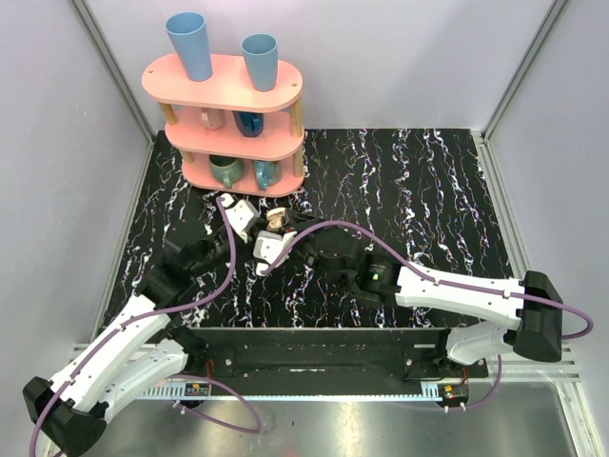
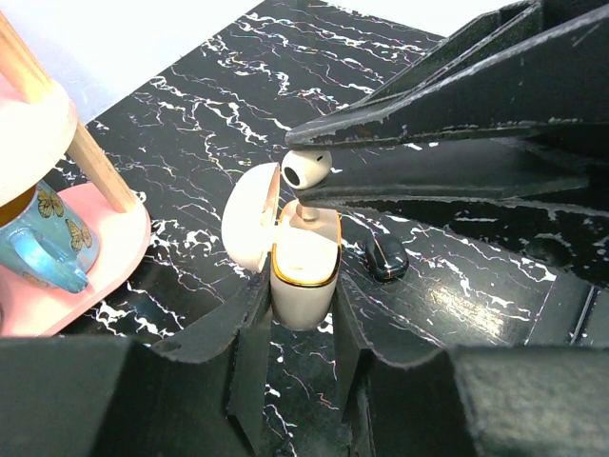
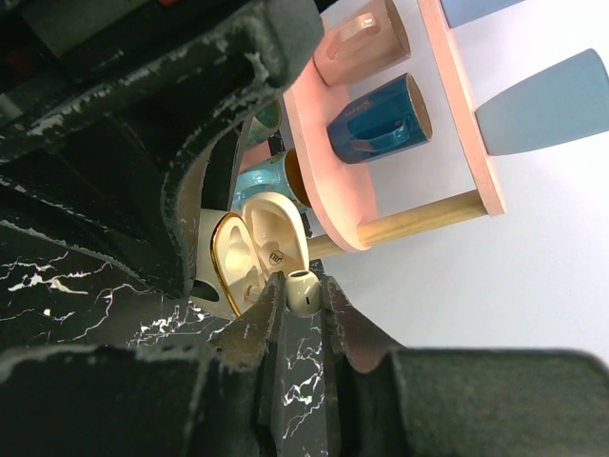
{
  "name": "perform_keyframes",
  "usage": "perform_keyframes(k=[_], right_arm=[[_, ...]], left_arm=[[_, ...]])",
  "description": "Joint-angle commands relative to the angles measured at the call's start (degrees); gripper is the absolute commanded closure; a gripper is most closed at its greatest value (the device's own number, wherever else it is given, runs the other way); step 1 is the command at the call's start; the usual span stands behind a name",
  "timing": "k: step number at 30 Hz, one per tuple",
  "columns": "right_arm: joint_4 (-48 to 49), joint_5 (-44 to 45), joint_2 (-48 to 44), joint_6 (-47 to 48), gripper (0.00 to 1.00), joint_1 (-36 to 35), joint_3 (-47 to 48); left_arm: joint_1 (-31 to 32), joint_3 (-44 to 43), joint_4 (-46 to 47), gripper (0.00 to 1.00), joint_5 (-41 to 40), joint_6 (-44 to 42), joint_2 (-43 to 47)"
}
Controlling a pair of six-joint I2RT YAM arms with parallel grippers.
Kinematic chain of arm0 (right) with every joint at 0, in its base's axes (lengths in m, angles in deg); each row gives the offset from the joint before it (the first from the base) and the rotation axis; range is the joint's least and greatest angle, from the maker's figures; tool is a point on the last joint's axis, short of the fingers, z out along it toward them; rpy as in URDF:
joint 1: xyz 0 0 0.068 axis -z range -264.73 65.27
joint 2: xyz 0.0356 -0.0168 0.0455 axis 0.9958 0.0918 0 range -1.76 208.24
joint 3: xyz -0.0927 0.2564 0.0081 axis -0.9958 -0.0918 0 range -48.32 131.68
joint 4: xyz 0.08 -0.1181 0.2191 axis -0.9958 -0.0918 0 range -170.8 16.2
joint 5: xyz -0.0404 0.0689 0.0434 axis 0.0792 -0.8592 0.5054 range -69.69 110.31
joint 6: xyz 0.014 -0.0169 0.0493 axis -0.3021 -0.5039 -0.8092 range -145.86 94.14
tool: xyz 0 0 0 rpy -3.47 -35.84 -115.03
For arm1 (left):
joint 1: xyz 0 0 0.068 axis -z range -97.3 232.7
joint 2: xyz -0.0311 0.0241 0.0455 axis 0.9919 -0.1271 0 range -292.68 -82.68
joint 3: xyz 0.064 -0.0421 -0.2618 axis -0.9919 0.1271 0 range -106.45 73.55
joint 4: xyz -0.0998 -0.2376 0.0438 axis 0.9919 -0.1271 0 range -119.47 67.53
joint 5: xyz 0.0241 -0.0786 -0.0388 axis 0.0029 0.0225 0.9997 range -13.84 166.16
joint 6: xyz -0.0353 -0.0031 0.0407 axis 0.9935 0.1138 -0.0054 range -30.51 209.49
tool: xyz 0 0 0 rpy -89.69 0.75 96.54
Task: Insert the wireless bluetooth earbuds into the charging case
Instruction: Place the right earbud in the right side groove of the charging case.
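The charging case (image 2: 304,276) is held upright above the black marble table, cream-white with a gold rim, its lid (image 2: 249,219) swung open to the left. My left gripper (image 2: 303,297) is shut on the case's lower body, one finger on each side. One cream-white earbud (image 2: 306,168) hangs just above the case's opening, stem pointing down into it. My right gripper (image 3: 303,295) is shut on this earbud (image 3: 304,286), right in front of the open case (image 3: 233,252). In the top view both grippers meet at the case (image 1: 276,220), just in front of the rack.
A pink three-tier rack (image 1: 233,95) with several cups stands at the back left, close behind the case; its base (image 2: 105,238) and a blue mug (image 2: 43,248) lie left of the case. A small black object (image 2: 386,257) sits just right of the case.
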Motion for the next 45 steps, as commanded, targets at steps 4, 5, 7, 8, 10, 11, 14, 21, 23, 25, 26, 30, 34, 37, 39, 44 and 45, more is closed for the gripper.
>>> perform_keyframes(k=[4,5,7,8,10,11,14,21,23,25,26,30,34,37,39,44,45], right_arm=[[-2.9,0.3,0.3,-0.5,1.0,-0.6,0.7],[-3.0,-0.1,0.1,-0.4,1.0,-0.6,0.7],[-2.9,-0.4,-0.4,-0.5,1.0,-0.6,0.9],[-3.0,-0.3,-0.5,-0.3,1.0,-0.6,1.1],[-3.0,0.2,-0.5,0.4,1.0,-0.6,1.4],[-2.9,0.6,-0.5,0.9,1.0,-0.5,1.4],[-2.5,0.0,-0.8,0.6,1.0,-0.5,1.5],[-1.7,0.8,-0.7,1.3,1.0,-0.5,0.9],[-2.1,-0.1,-0.8,0.6,1.0,-0.5,1.2],[-2.5,-0.1,-0.6,0.6,1.0,-0.5,1.1],[-2.5,0.2,-0.6,0.7,1.0,-0.4,1.1],[-2.6,-1.2,-1.0,-0.4,1.0,-0.4,0.7],[-3.3,-3.3,-0.8,-2.8,1.0,-0.4,1.1],[-2.9,-3.5,-0.5,-3.3,1.0,-0.5,0.9],[-2.4,-3.8,-0.9,-4.0,0.99,-0.5,0.8],[-2.4,-4.7,-1.8,-4.1,0.98,-0.6,0.8],[-2.4,-4.7,-1.7,-4.0,0.98,-0.5,0.9]], left_arm=[[-0.3,-1.1,5.7,1.0,-0.1,0.5,1.5],[-0.3,-1.0,5.7,1.0,-0.3,0.4,1.5],[-0.3,-0.9,5.6,1.0,-0.2,0.4,1.5],[-0.3,-1.0,5.3,1.0,-0.3,0.3,1.5],[-0.3,-1.1,5.2,1.0,-0.3,0.3,1.5],[-0.3,-1.1,5.2,1.0,-0.3,0.3,1.5],[-0.3,-0.9,5.2,1.0,-0.5,0.4,1.6],[-0.3,-0.8,5.2,1.0,-0.7,0.3,1.8],[-0.3,-0.8,5.3,1.0,-0.7,0.2,1.8],[-0.3,-0.8,5.5,1.0,-0.8,0.2,1.9],[-0.3,-0.8,5.6,1.0,-0.9,0.3,2.1],[-0.3,-0.5,5.9,1.0,-0.9,0.4,2.7],[-0.3,-0.2,6.4,1.0,-1.1,0.6,3.1],[-0.3,-0.1,6.6,1.0,-1.2,0.5,3.0],[-0.3,0.1,6.9,1.0,-1.4,0.6,3.0],[-0.3,0.5,7.6,1.0,-1.9,0.7,3.0],[-0.3,0.5,7.9,1.0,-2.1,0.7,3.0]])
